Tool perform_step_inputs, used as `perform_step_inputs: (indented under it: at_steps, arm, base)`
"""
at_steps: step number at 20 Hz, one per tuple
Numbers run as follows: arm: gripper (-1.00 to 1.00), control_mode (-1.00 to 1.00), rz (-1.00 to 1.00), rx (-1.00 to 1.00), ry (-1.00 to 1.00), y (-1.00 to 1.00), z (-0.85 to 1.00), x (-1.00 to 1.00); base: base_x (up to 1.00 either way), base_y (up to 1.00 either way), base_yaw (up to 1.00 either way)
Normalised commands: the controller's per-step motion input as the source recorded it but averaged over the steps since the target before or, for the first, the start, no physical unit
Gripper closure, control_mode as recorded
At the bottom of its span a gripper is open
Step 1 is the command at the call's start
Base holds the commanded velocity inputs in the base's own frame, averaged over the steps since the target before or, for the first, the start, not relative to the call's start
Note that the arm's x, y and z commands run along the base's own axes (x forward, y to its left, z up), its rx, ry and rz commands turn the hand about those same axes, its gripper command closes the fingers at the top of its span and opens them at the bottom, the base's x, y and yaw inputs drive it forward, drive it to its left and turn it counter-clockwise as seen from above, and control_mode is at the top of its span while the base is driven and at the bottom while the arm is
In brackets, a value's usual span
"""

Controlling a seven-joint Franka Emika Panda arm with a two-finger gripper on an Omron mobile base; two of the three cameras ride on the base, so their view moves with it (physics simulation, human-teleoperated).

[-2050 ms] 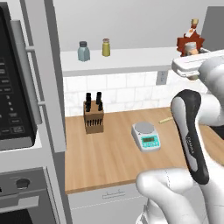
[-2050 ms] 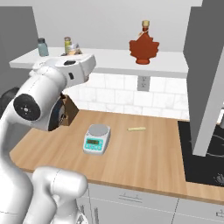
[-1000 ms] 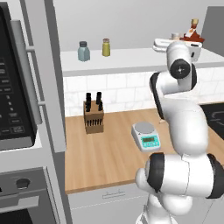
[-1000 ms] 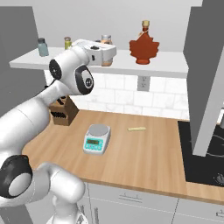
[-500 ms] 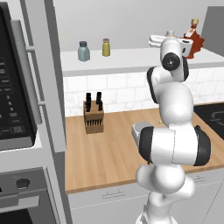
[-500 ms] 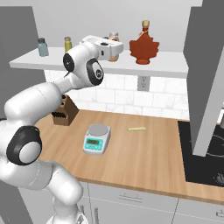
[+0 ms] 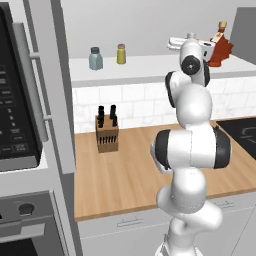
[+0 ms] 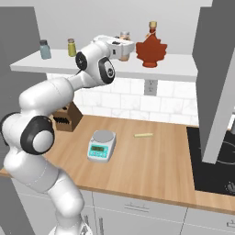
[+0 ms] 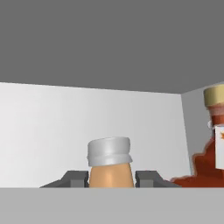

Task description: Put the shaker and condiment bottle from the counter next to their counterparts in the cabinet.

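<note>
Flanking one condiment bottle (image 9: pixel 109 164): two fingers (image 9: pixel 75 179).

Cabinet shelf (image 8: pixel 174 66), left to right in the right base view: grey-green shaker (image 8: pixel 45 49), shaker (image 8: pixel 71 47) just beside it, then well apart the claw (image 8: pixel 123 47) with the condiment bottle (image 9: pixel 110 162) between its fingers (image 9: pixel 74 178), then the maple-leaf bottle (image 8: pixel 149 48) just right of that. Bottle base is hidden, so can't tell if it's touching the shelf. Below on the worktop (image 8: pixel 156 165): knife block (image 7: pixel 107 131) far left against the backsplash, scale (image 8: pixel 102 144) mid, small stick (image 8: pixel 143 135) right of it, cooktop (image 8: pixel 215 167) at the right end.
</note>
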Motion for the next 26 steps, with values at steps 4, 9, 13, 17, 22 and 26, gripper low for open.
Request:
perform_step_inputs:
  at_steps: [4, 9, 13, 17, 22, 26]
  arm:
    - [1.0, -1.0, 0.0, 0.0, 0.0, 0.0, 0.0, 0.39]
    - [-1.0, -1.0, 0.0, 0.0, 0.0, 0.0, 0.0, 0.38]
    - [-1.0, -1.0, 0.0, 0.0, -0.01, 0.0, 0.0, 0.2]
    - [-1.0, -1.0, 0.0, 0.0, -0.03, 0.0, 0.0, 0.13]
    - [-1.0, -1.0, 0.0, 0.0, -0.08, -0.08, 0.0, 0.0]
    - [-1.0, -1.0, 0.0, 0.0, -0.15, -0.06, 0.0, -0.24]
  base:
    - [0.0, 0.0, 0.0]
    - [0.0, 0.0, 0.0]
    - [0.0, 0.0, 0.0]
    - [0.0, 0.0, 0.0]
    - [0.0, 0.0, 0.0]
    - [0.0, 0.0, 0.0]
